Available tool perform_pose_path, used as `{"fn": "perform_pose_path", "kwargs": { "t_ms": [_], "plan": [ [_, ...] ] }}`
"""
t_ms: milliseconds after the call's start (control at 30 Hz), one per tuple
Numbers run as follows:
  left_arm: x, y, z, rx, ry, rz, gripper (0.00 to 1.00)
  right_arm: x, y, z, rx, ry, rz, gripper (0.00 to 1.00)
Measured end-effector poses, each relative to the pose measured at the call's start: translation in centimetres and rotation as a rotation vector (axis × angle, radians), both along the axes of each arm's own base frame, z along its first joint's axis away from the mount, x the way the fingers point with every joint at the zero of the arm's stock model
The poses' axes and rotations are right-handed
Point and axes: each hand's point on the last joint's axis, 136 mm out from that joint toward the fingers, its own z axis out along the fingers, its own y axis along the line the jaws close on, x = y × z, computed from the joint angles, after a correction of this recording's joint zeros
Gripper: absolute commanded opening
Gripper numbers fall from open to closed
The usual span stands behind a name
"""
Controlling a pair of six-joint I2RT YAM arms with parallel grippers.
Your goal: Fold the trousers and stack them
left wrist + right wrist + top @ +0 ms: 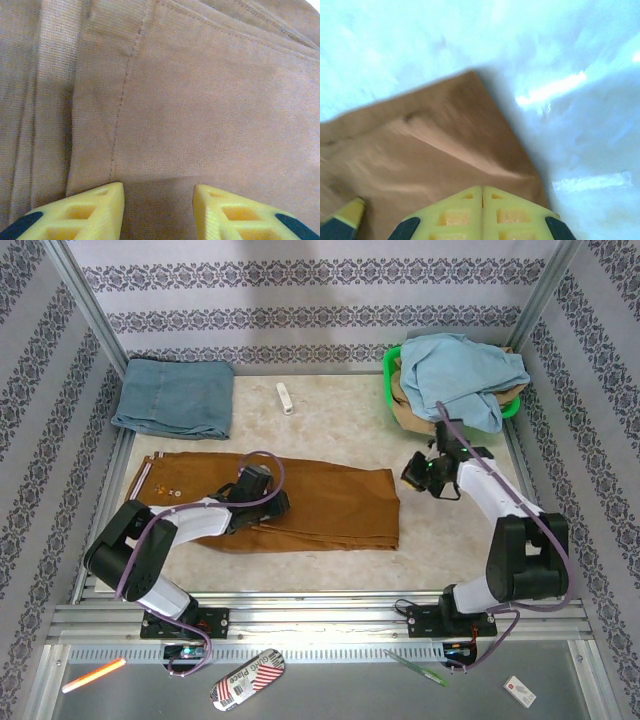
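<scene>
Trousers (335, 502) flat on table (340, 410). Left gripper (159, 200) spread over cloth; right gripper (482, 196) pressed together, empty, near hem corner. Risks catching one layer only, skewing the fold.

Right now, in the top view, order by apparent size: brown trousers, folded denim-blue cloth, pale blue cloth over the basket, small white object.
1. trousers
2. folded denim-blue cloth and pale blue cloth, too alike to rank
3. small white object, clearly smallest

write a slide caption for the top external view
Left gripper open over spread rust-brown trousers, right gripper shut beside their hem
</scene>
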Motion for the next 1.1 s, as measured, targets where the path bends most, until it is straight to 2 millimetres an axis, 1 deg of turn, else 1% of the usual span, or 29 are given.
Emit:
{"fn": "perform_pose_path", "kwargs": {
  "t_ms": [33, 100, 133, 200, 333, 467, 567, 633, 800, 933, 1000, 1033, 1067, 1100],
  "plan": [
    [-0.5, -0.8, 0.0, -0.006, 0.003, -0.009, 0.44, 0.6, -0.4, 0.5, -0.001, -0.016, -0.009, 0.0],
    [-1.5, -2.3, 0.1, -0.025, 0.015, -0.03, 0.44, 1.3, -0.6, 0.7, 0.0, -0.022, -0.008, 0.0],
    [-1.9, -2.8, 0.2, -0.034, 0.02, -0.034, 0.45, 1.4, -0.4, 0.4, 0.005, -0.014, 0.0, 0.0],
    [-2.2, -3.2, 0.2, -0.044, 0.027, -0.031, 0.45, 1.3, 0.1, -0.6, 0.012, 0.018, 0.017, 0.0],
    [-2.2, -3.0, 0.5, -0.042, 0.037, -0.014, 0.45, 1.0, 0.6, -2.6, 0.013, 0.079, 0.03, 0.0],
    [-2.5, -2.6, 0.5, -0.028, 0.051, -0.001, 0.45, 0.4, 0.4, -3.3, 0.009, 0.102, 0.026, 0.0],
    [-2.5, -2.6, 0.5, -0.026, 0.056, 0.002, 0.46, 0.5, 0.1, -4.1, 0.002, 0.119, 0.018, 0.0],
    [-2.5, -2.6, 0.6, -0.024, 0.058, 0.002, 0.46, 0.7, -0.1, -5.1, -0.003, 0.142, 0.01, 0.0],
    [-2.6, -2.5, 0.7, -0.018, 0.066, 0.002, 0.46, 1.0, -1.1, -8.5, -0.024, 0.227, -0.014, 0.0],
    [-2.8, -2.5, 0.7, -0.028, 0.066, 0.005, 0.46, 1.9, -1.2, -8.5, -0.02, 0.229, -0.017, 0.0],
    [-3.0, -2.4, 0.4, -0.031, 0.072, 0.011, 0.46, 2.0, -1.2, -8.6, -0.021, 0.23, -0.014, 0.0],
    [-3.1, -2.6, 0.4, -0.036, 0.071, 0.011, 0.47, 2.0, -1.2, -8.5, -0.022, 0.231, -0.014, 0.02],
    [-3.2, -2.8, 0.3, -0.038, 0.065, 0.01, 0.48, 2.0, -1.3, -8.4, -0.021, 0.231, -0.015, 0.08],
    [-3.3, -3.1, 0.3, -0.04, 0.058, 0.004, 0.49, 2.0, -1.5, -8.2, -0.022, 0.227, -0.018, 0.16]
  ]
}}
